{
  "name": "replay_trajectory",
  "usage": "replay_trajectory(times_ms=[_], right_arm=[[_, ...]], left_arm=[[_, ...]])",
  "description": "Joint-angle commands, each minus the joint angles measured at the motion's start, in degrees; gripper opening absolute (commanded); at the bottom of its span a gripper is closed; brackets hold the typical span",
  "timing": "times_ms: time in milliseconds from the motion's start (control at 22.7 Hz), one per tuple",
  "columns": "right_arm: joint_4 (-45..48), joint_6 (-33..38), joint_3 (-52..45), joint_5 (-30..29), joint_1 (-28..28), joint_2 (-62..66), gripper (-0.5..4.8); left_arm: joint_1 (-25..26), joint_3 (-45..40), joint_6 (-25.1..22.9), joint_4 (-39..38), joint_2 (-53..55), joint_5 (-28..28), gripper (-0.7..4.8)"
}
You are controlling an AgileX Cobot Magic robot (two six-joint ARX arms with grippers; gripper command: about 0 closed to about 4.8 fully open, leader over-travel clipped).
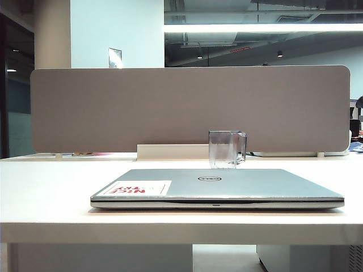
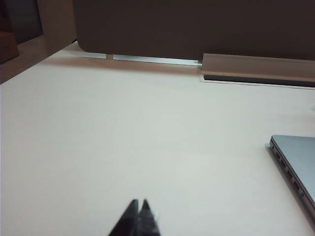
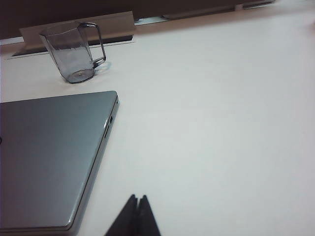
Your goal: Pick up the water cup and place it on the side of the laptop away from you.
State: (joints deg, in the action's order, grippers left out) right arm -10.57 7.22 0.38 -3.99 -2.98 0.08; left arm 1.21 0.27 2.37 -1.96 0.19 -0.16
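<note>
Two grippers, and neither one shows up in the exterior view, so only the wrist cameras catch them. The left gripper (image 2: 139, 209) hangs over bare table (image 2: 123, 137), its dark fingers (image 2: 130, 216) pressed together with nothing between them, and just a cut-off corner of the laptop (image 2: 298, 157) peeks in at the edge of that picture. The right gripper (image 3: 138, 206) is the same story, fingers (image 3: 129, 216) closed to a point and empty, hovering over the table beside the laptop's side edge. The laptop lies shut and flat, logo and a white sticker (image 1: 138, 188) with red lettering on the lid. The water cup (image 1: 226, 149) stands upright on the far side of the laptop, just behind its back edge, apart from it, handle turned to the right in the exterior view. Its see-through walls make its lower part hard to pick out there; the right wrist view shows it resting on the table near the laptop's far corner. Behind it runs a pale cable tray (image 1: 173, 151) and a grey divider panel (image 1: 170, 107). Beyond that, a dim office ceiling with a bright strip light (image 1: 261, 28).
</note>
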Motion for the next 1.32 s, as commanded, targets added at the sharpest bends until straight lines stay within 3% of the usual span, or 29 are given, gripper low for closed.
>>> replay_trajectory(times_ms=[44, 308, 440, 528, 968, 1320], right_arm=[[0.55, -0.13, -0.33, -0.02, 0.0, -0.09, -0.08], [0.55, -0.13, -0.33, -0.02, 0.0, -0.09, -0.08], [0.66, -12.24, -0.33, 2.86, -0.13, -0.09, -0.08], [0.42, -16.68, -0.33, 5.14, -0.13, -0.09, -0.08], [0.72, -16.46, -0.33, 5.31, -0.04, -0.09, -0.08], [6.73, -16.41, -0.33, 2.73, -0.04, -0.09, -0.08]], left_arm=[[0.07, 0.17, -0.22, 0.77, 0.04, 0.17, -0.05], [0.07, 0.17, -0.22, 0.77, 0.04, 0.15, -0.05], [0.04, 0.17, -0.22, 0.77, 0.04, 0.17, -0.06], [0.04, 0.17, -0.22, 0.74, 0.04, 0.15, -0.06], [0.04, 0.17, -0.24, 0.77, 0.04, 0.17, -0.05], [0.04, 0.17, -0.22, 0.77, 0.04, 0.17, -0.05]])
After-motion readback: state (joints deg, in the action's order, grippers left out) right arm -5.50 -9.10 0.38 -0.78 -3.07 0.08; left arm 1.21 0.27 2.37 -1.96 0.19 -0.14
